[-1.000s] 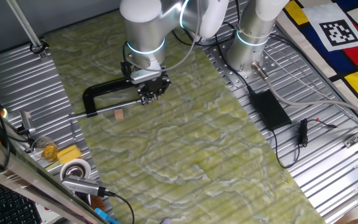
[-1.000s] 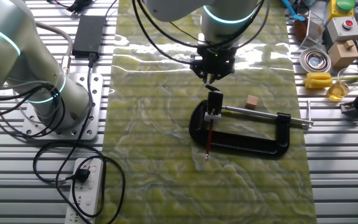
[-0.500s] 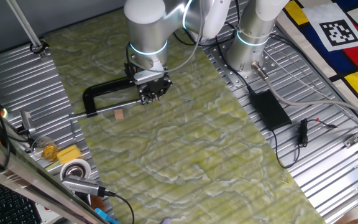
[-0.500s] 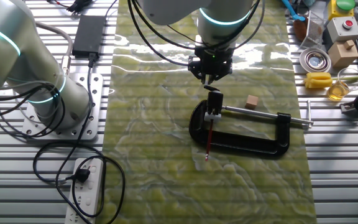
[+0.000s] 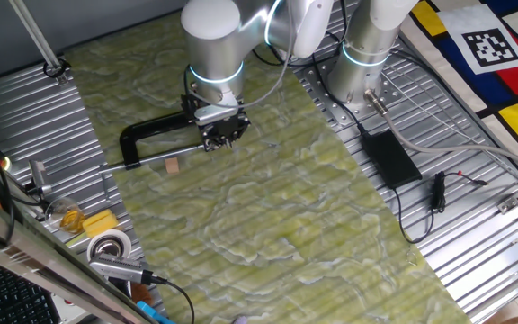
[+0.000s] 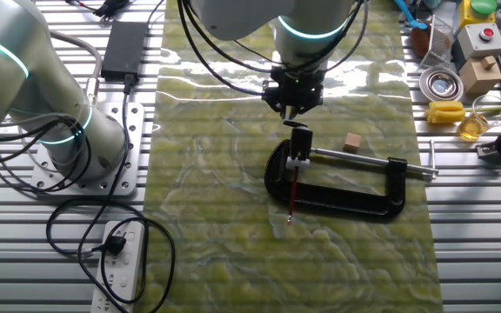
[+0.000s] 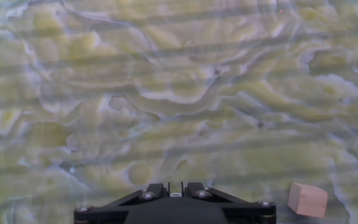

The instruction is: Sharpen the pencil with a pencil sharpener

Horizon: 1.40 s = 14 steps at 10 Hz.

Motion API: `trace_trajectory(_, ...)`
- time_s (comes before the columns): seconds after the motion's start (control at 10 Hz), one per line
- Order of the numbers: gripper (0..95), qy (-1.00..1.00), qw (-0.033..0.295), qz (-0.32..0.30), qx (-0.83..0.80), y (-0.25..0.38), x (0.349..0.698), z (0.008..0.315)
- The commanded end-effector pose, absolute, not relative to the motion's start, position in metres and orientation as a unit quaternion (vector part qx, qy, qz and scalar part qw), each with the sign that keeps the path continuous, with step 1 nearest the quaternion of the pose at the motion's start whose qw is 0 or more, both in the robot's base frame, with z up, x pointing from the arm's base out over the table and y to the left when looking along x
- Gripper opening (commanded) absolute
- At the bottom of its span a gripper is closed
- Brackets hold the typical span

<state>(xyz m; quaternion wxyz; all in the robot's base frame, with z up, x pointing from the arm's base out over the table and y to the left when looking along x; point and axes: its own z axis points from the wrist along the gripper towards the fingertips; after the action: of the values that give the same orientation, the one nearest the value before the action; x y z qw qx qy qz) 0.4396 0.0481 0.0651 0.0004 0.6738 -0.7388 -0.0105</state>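
On the green mat (image 6: 233,200), the pencil (image 6: 292,193) sits held in the clamp (image 6: 337,196); the gripper (image 6: 292,109) holds the sharpener's crank. Sharpening is under way.

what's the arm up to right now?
The arm's gripper hangs over the green mat, just beyond the black C-clamp, holding the knob of the sharpener's crank. The pencil sits in the clamp's mouth under a small black sharpener. A small wooden block lies loose beside the clamp's screw. The jaws are almost closed. Sharpening is under way.
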Motion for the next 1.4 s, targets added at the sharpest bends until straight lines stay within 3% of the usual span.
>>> trace_trajectory(0.1, 0.0, -0.738, -0.002, -0.009, 0.675, 0.046, 0.443, 0.058)
trace_trajectory(1.4, 0.0, -0.737, -0.010, 0.007, 0.675, 0.047, 0.460, 0.030)
